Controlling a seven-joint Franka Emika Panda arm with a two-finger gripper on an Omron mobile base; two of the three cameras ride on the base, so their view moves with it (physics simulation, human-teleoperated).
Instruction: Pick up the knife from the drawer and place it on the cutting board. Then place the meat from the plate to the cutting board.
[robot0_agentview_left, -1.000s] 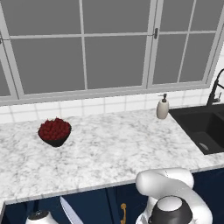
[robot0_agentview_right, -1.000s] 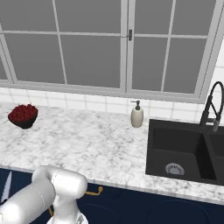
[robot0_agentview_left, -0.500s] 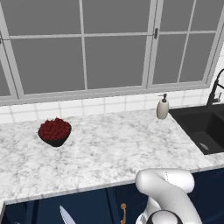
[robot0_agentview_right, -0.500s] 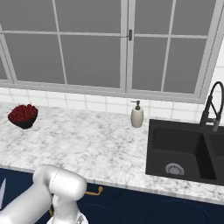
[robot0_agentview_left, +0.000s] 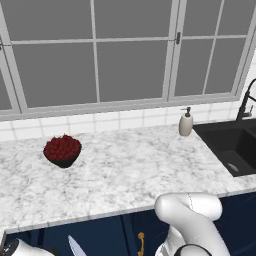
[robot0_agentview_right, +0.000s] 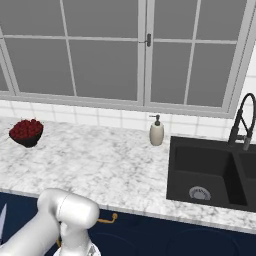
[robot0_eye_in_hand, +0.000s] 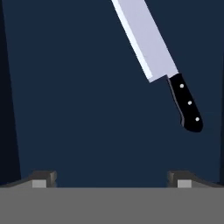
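The gripper (robot0_eye_in_hand: 112, 178) has its two fingers spread wide apart, and nothing is between them. It looks down into the dark blue drawer (robot0_eye_in_hand: 78, 109). The knife (robot0_eye_in_hand: 158, 65) lies on the drawer floor, ahead of the gripper and off to the right-finger side. Its black handle (robot0_eye_in_hand: 187, 108) is the end nearer the gripper, and the silver blade points away. Up on the marble counter (robot0_agentview_left: 130, 175) sit a bowl of red berries (robot0_agentview_left: 62, 151) and a soap bottle (robot0_agentview_left: 186, 122), beside a black sink (robot0_agentview_right: 215, 172).
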